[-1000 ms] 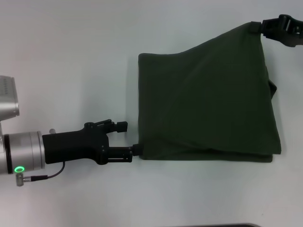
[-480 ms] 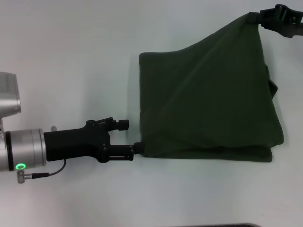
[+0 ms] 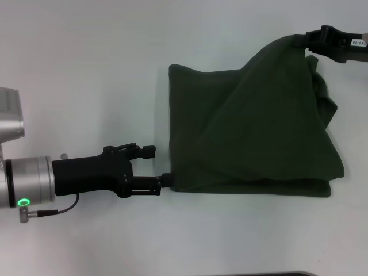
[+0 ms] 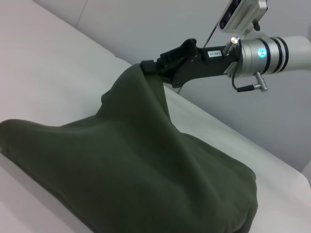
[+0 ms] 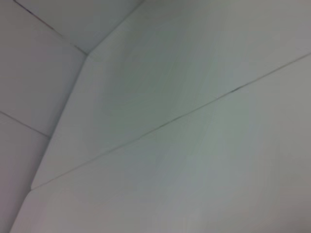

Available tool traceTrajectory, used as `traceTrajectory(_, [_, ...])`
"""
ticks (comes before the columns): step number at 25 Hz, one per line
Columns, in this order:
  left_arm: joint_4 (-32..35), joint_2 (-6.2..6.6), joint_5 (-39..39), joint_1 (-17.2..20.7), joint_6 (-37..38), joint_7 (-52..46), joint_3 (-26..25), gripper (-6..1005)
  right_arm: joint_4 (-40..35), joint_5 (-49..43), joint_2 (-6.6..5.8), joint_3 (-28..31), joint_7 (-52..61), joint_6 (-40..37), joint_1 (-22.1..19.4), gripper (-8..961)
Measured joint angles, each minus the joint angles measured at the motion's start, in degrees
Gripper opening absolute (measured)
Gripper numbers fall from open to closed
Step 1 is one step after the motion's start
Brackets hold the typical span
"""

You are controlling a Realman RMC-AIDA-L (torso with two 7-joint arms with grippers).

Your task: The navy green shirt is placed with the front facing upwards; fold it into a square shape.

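- Head view: my left tool (image 3: 167,181) pinches the near left corner of the navy green shirt (image 3: 253,132) against the bench (image 3: 86,69); my right tool (image 3: 305,40) holds the far right corner aloft.
- Left wrist view: the cloth drapes limp and light, so I'd grip corners only.
- Right wrist view: only pale blank surfaces.

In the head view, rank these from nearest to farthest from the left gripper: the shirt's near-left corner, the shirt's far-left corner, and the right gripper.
1. The near-left corner of the navy green shirt: at the left gripper, whose tips touch it.
2. The far-left corner: same left edge, farther up the table.
3. The right gripper: far right, holding the raised corner of the shirt.
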Motion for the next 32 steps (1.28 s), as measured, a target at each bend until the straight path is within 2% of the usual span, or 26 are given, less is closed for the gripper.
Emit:
traceTrajectory(5, [0.1, 0.06, 0.0, 0.0, 0.0, -0.1, 0.0, 938, 0.1, 0.0, 0.22, 0.2, 0.0, 1.6, -0.8, 36])
traceTrajectory(15, [0.0, 0.05, 0.0, 0.1, 0.0, -0.1, 0.0, 938, 0.2, 0.4, 0.38, 0.6, -0.5, 4.5, -1.7, 135])
traceTrajectory(21, [-0.1, 0.02, 0.0, 0.0, -0.1, -0.1, 0.0, 939, -0.3, 0.5, 1.02, 2.1, -1.9, 5.4, -2.5, 195])
traceTrajectory(27, [0.1, -0.03, 0.0, 0.0, 0.0, -0.1, -0.3, 939, -0.7, 1.4, 1.40, 6.1, -6.5, 0.4, -4.4, 366])
traceTrajectory(32, [0.2, 0.01, -0.4, 0.0, 0.1, -0.1, -0.4, 939, -0.8, 3.7, 0.86, 7.8, -10.3, -7.2, -8.1, 551])
